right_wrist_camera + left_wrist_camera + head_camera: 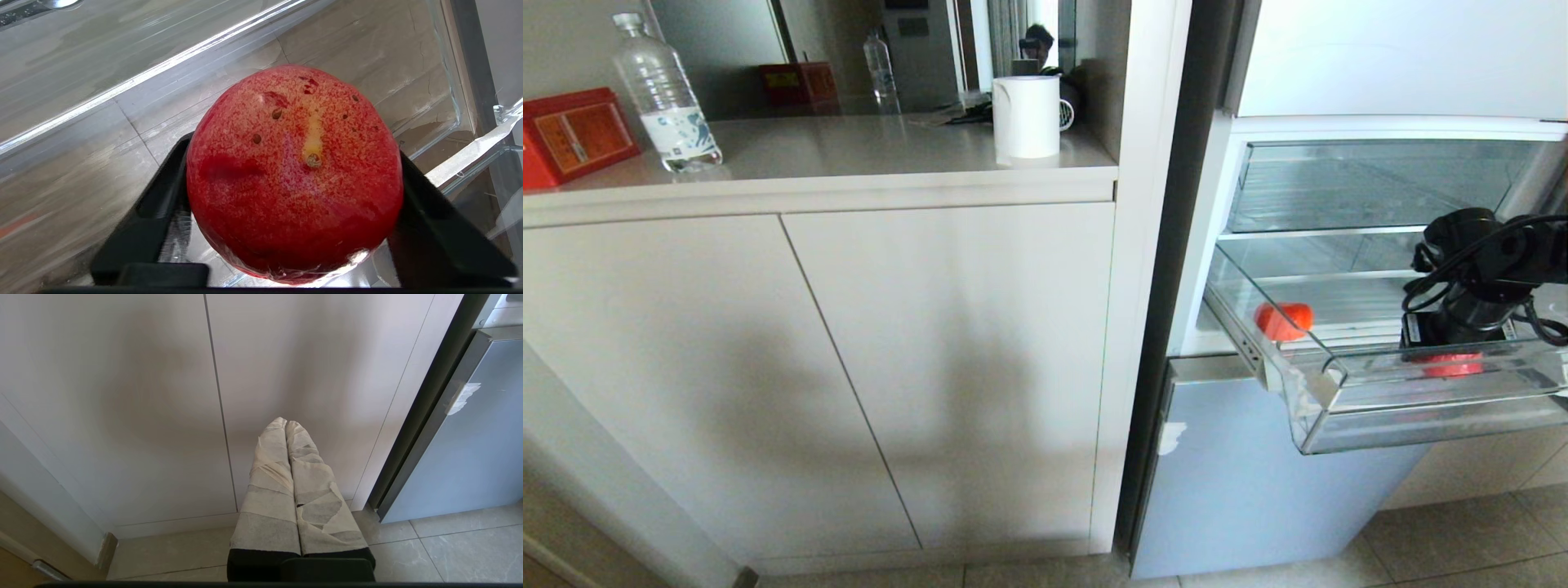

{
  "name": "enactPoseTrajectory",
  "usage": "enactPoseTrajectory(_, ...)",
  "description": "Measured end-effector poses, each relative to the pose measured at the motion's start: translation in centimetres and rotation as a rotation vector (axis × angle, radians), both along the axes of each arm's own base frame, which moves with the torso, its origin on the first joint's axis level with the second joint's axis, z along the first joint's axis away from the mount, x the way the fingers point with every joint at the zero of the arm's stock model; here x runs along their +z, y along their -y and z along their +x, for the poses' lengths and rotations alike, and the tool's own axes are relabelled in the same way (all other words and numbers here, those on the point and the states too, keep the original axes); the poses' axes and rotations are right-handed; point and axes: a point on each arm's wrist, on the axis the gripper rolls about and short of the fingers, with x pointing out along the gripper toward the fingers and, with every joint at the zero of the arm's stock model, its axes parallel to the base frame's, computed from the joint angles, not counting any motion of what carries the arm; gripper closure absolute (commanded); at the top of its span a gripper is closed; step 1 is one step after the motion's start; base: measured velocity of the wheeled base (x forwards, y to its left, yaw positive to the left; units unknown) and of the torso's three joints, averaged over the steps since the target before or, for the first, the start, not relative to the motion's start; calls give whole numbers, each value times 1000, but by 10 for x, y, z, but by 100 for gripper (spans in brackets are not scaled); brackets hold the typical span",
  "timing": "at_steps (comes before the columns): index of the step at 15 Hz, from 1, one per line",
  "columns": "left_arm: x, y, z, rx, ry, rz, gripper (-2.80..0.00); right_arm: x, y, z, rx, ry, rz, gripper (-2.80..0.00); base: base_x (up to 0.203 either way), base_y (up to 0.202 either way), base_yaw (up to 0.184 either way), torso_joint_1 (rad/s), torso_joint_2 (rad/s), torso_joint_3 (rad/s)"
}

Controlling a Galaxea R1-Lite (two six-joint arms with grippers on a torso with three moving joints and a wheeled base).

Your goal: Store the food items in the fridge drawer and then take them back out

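Note:
The fridge drawer (1421, 418) is pulled out, a clear tray with a thick front lip. One red-orange food item (1284, 320) lies at its left end. My right gripper (1452, 353) reaches down into the drawer's right part over the other food item (1454, 366). In the right wrist view this speckled red fruit (294, 183) fills the space between the black fingers (163, 196), which press on both its sides; my right gripper (292, 151) is shut on it just above the drawer floor (81, 122). My left gripper (286, 423) hangs parked by the cabinet, its taped fingers shut and empty.
A clear flat-fronted bin (1372, 184) sits above the drawer, and a pale blue door panel (1258, 490) is below it. Left of the fridge stand white cabinet doors (931, 367) under a counter (849, 155) with a water bottle (666, 94), a red box (572, 135) and a white jug (1026, 116).

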Motion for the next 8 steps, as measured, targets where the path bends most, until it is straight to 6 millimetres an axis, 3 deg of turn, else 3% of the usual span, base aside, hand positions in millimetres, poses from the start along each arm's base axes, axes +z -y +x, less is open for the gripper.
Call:
enactPoseTrajectory(4, 0, 0, 0, 0, 0, 0, 0, 9, -1, -2, 0, 40, 6, 0, 0, 0, 0, 0, 0, 0)
enactPoseTrajectory(8, 0, 0, 0, 0, 0, 0, 0, 51, -8, -12, 24, 228, 48, 0, 0, 0, 0, 0, 0, 0)
